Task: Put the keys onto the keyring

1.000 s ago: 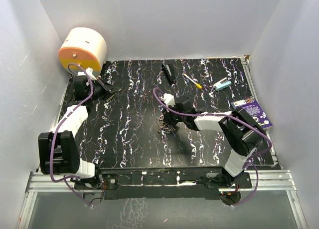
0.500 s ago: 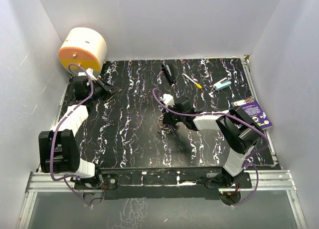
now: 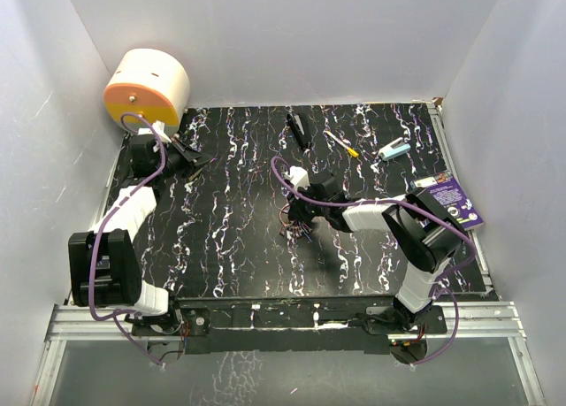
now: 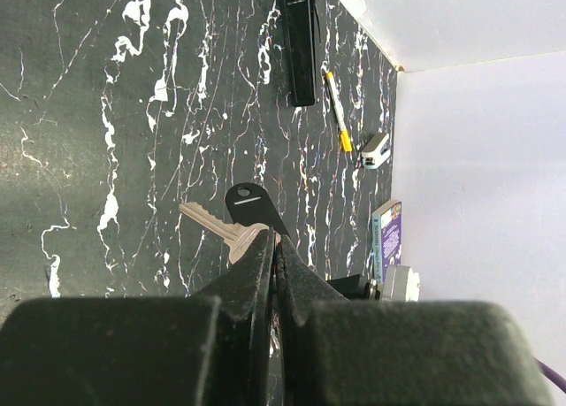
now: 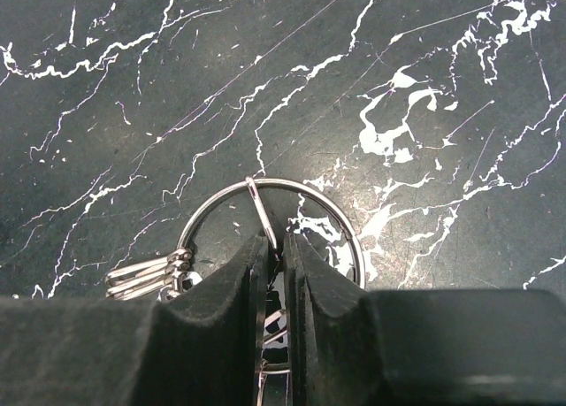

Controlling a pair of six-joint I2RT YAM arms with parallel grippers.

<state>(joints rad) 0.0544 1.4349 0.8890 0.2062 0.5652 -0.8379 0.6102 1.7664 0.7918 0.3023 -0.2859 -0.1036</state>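
My left gripper [image 3: 193,161] is at the far left of the mat, shut on a silvery key [image 4: 215,228] that sticks out beyond its tips [image 4: 272,243] together with a black tag [image 4: 251,206]. My right gripper [image 3: 296,214] is at mid-table, low over the mat. In the right wrist view its jaws [image 5: 276,247] are slightly open around the wire of the silvery keyring [image 5: 309,194]. The ring stands out ahead of the tips, with a bunch of small rings [image 5: 146,276] hanging on its left side. The ring and what hangs from it show as a small tangle in the top view [image 3: 287,222].
A black pen-like stick [image 3: 298,130], a yellow-handled thin tool [image 3: 340,143] and a pale blue item [image 3: 394,149] lie at the back. A purple booklet [image 3: 449,201] lies at the right edge. A cream and orange cylinder [image 3: 146,88] stands at the back left corner.
My right gripper has not visibly moved. My left arm has not visibly moved.
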